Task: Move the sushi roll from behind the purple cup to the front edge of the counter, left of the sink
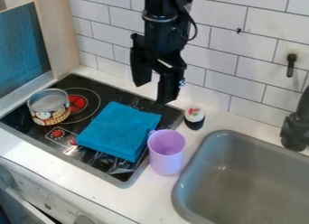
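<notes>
Folded blue cloth on stove, open gripper above.

Blue cloth [120, 130]: folded into a thick rectangular pad, lying flat and slantwise on the black stovetop [124, 171], toward its right part in view. Gripper [154, 91]: black, hanging over the back of the stove area, above the cloth in view, pointing down; fingers spread apart, nothing between them. No contact with the cloth visible.

Just beside the cloth, lower right: lilac cup [166, 151], upright, handle side toward the cloth, at the stove's right edge (whether the handle touches the cloth, can't tell). Behind the cup, near the stove's back right corner: small sushi-like piece [194, 118], white top with red and green bits, dark wrap below, on the white counter [154, 198].

Left of the cloth, apart from it: can [50, 114] with printed label, upright on the stovetop, next to a red-centred burner marking [77, 102].

Farther out: grey sink [247, 182] at right, black faucet [296, 130] at its far edge. White tiled wall [232, 87] behind, dark hook [291, 65] on it. Far left, blue panel [23, 47] beside a pale wooden post [54, 33].
</notes>
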Motion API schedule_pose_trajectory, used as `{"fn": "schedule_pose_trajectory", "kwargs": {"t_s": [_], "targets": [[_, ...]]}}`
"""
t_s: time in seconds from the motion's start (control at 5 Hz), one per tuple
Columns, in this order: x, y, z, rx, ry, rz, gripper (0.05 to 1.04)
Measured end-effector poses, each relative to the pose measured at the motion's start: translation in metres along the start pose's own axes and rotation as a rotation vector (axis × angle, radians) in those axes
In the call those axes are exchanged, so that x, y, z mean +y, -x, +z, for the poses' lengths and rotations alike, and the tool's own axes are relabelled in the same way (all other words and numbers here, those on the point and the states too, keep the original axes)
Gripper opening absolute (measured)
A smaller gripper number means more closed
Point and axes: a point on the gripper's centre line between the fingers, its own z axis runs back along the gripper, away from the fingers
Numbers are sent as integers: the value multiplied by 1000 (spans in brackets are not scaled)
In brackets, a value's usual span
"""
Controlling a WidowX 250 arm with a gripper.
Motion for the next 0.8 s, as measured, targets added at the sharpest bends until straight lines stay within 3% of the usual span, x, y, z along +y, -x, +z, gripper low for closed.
{"fn": "schedule_pose_trajectory", "kwargs": {"t_s": [0.2,0.4,0.6,0.8], "targets": [[-3,2,-13,37,14,-4,1001],[-3,-9,-32,36,26,-17,1001],[-6,-24,-43,12,66,-4,1001],[-1,-39,-48,-38,43,24,1001]]}}
